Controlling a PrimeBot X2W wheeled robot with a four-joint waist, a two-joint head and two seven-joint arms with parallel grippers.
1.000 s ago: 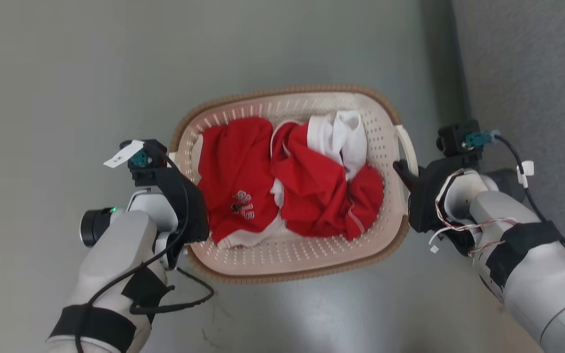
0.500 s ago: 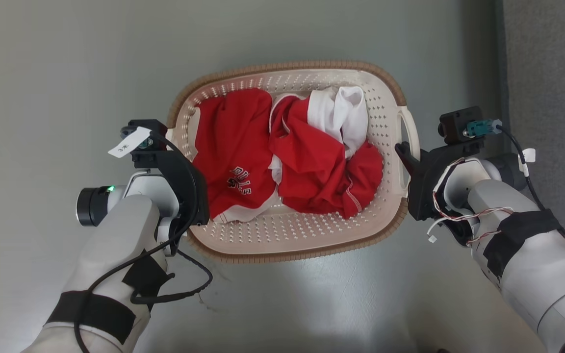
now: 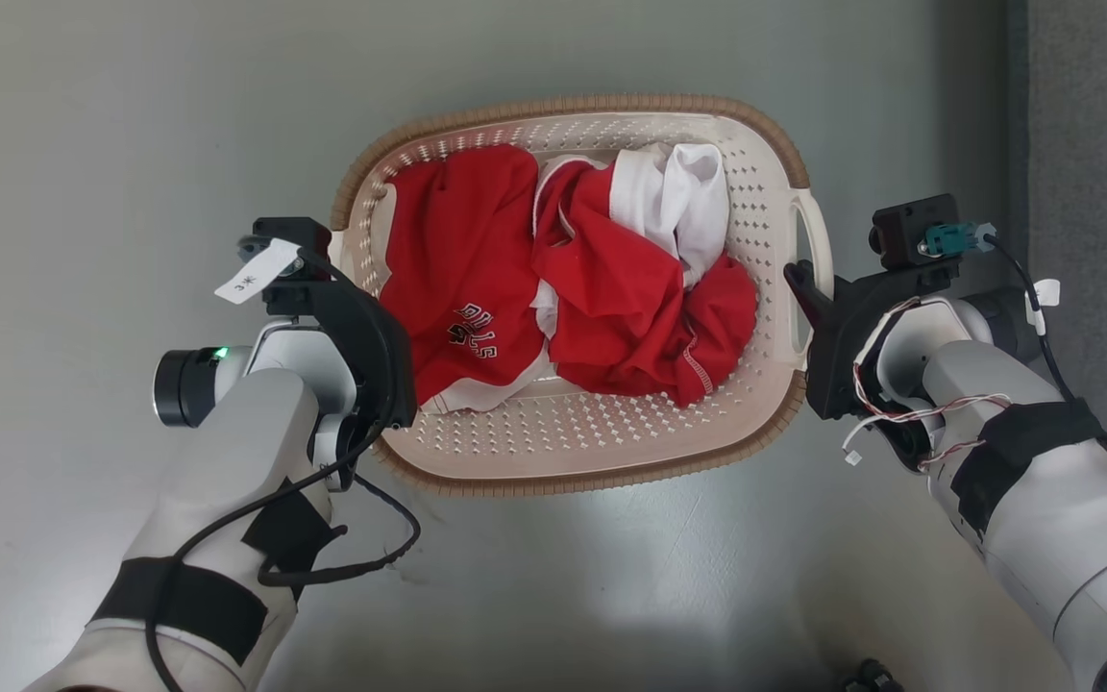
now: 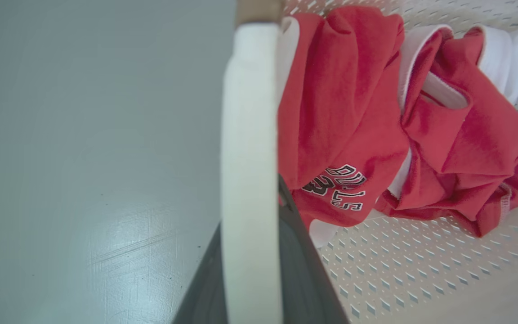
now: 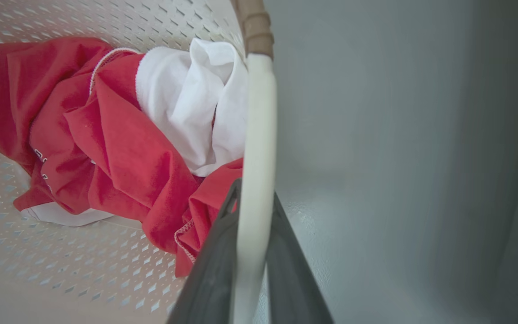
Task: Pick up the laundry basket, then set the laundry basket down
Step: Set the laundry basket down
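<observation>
The laundry basket [image 3: 563, 104], cream perforated plastic with a brown woven-look rim, sits mid-picture in the head view and holds red clothes [image 3: 611, 308] and a white garment [image 3: 678, 192]. My left gripper [image 3: 361, 317] is at its left side and is shut on the left handle [image 4: 250, 112], which runs between the dark fingers [image 4: 299, 270] in the left wrist view. At the right side, my right gripper [image 3: 803, 288] is shut on the right handle [image 5: 259, 112], with a finger [image 5: 214, 270] on either side. I cannot tell whether the basket's bottom touches the floor.
Smooth grey floor [image 3: 131, 115] surrounds the basket. A darker grey carpet strip [image 3: 1101, 144] runs down the right edge, close behind my right arm. A black cable [image 3: 371, 567] loops from my left forearm. A small dark object [image 3: 866, 678] shows at the bottom edge.
The whole picture has shifted, so the camera moved. The basket, still held by both grippers, now sits higher in the view and looks slightly larger. The carpet edge has slid right.
</observation>
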